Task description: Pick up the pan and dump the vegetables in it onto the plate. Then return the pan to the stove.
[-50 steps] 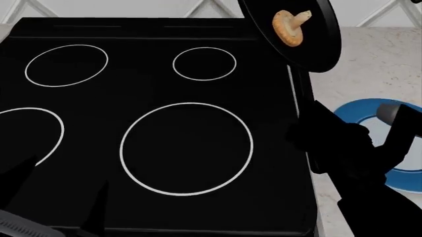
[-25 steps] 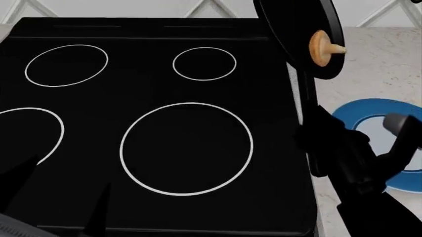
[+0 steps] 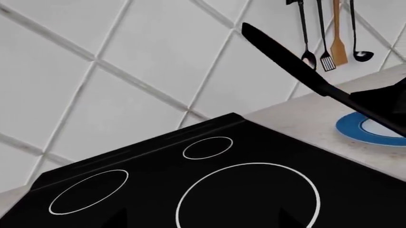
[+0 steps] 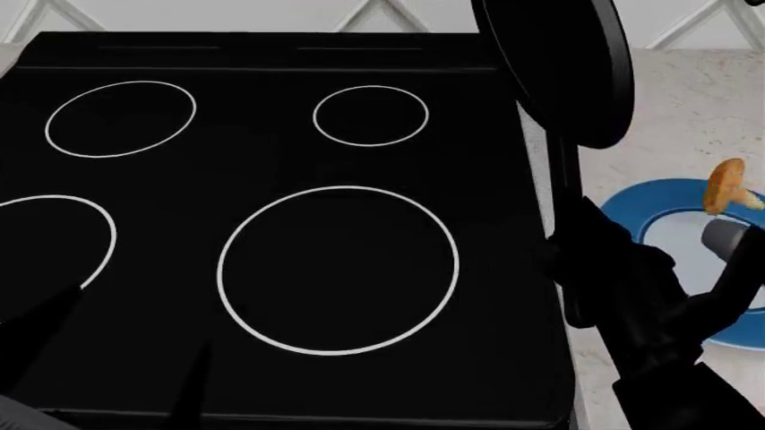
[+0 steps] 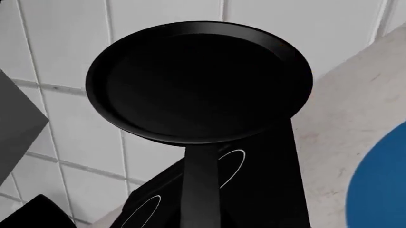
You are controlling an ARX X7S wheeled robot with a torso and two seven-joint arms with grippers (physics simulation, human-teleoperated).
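The black pan is tilted steeply on edge above the stove's back right corner, beside the plate. My right gripper is shut on its long handle. The pan's inside is empty in the right wrist view. The tan mushroom is in the air just over the blue-rimmed plate, clear of the pan. My left gripper is open and empty, low over the stove's front left; in the left wrist view it only shows as two dark tips.
The plate sits on a pale speckled counter right of the stove. Kitchen utensils hang on the tiled wall behind. A grey block juts in beside the pan in the right wrist view.
The mushroom slid across the pan to its right rim, left it and dropped towards the plate. The pan tipped further on edge. The left gripper barely moved.
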